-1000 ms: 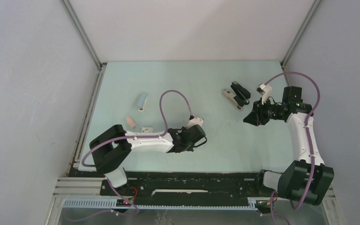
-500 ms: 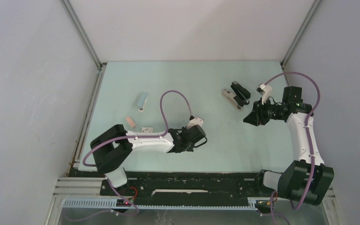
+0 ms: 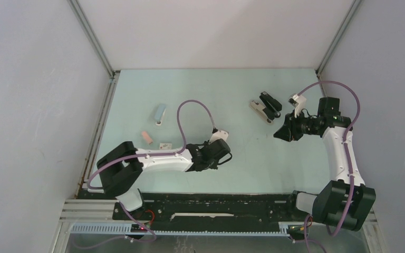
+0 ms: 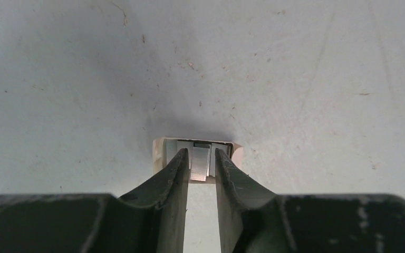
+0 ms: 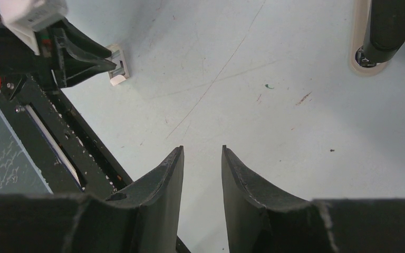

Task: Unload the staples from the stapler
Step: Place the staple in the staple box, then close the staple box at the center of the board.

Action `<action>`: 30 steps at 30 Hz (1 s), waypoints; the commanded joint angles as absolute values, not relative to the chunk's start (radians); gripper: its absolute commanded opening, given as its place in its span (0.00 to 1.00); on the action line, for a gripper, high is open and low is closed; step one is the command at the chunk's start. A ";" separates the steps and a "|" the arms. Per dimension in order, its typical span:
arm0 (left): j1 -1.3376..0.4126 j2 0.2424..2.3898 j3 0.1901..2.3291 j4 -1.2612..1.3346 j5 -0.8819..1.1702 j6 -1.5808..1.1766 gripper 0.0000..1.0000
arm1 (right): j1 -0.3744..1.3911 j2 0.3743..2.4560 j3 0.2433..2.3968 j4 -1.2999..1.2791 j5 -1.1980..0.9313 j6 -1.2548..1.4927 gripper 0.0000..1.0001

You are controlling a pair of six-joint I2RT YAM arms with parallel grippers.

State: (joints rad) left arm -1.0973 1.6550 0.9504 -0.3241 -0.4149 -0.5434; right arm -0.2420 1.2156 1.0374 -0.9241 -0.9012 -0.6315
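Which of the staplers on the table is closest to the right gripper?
The black-and-cream stapler, lying just beyond the right gripper near the far right. The light-blue stapler sits far off on the left side.

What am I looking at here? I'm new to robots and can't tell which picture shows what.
It is a robot with a left arm and a right arm, each ending in a two-finger gripper. The wide picture looks down from above; the other two come from a camera on each wrist, so the dark prongs are that arm's own fingers. On the table lie a black stapler, a light-blue object, a pink block and a small white piece. The left gripper straddles silvery staples in a cream holder; whether it grips them I cannot tell. The right gripper is open and empty.
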 commanded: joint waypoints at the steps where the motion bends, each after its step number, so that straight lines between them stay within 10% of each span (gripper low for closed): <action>1: -1.099 1.532 0.925 -0.310 -0.445 -0.559 0.29 | -0.252 1.208 1.058 -0.935 -0.936 -0.659 0.41; 13: -1.096 1.235 0.685 -0.110 -0.554 -0.557 0.32 | -0.249 1.158 1.058 -1.009 -1.063 -0.763 0.41; 26: -1.081 0.711 0.344 0.136 -0.663 -0.516 0.98 | -0.035 0.958 1.030 -0.873 -1.041 -0.775 0.45; 30: -1.062 0.580 0.281 0.175 -0.613 -0.497 1.00 | -0.002 0.912 1.030 -0.784 -1.088 -0.743 0.57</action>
State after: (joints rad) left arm -1.0805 0.6693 0.3439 0.0837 -0.6071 -0.5301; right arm -0.0204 0.9493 1.0302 -0.9020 -1.0496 -0.7685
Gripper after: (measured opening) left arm 0.996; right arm 0.524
